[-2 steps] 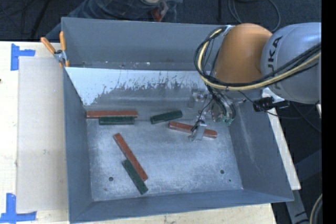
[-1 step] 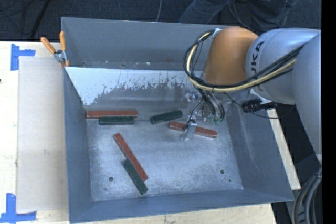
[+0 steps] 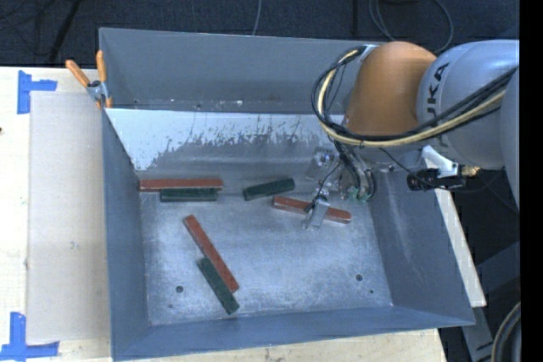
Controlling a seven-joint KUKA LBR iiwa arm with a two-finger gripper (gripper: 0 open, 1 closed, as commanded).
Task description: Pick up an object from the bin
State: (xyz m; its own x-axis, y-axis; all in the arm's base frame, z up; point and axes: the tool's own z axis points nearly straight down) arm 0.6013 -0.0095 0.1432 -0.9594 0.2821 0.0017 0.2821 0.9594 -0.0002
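My gripper [image 3: 317, 212] hangs low over the right middle of the bin floor, its fingertips down on a flat red-brown bar [image 3: 293, 204] that lies nearly level there. The bar's right end [image 3: 339, 216] shows past the fingers. Whether the fingers stand round the bar or just over it is not clear. Just left of it lies a short dark green bar [image 3: 269, 189], tilted slightly up to the right.
At the back left a long red-brown bar [image 3: 181, 183] rests beside a dark green bar [image 3: 188, 195]. Toward the front left a red-brown bar [image 3: 209, 253] lies diagonally, with a dark green bar [image 3: 219, 286] at its lower end.
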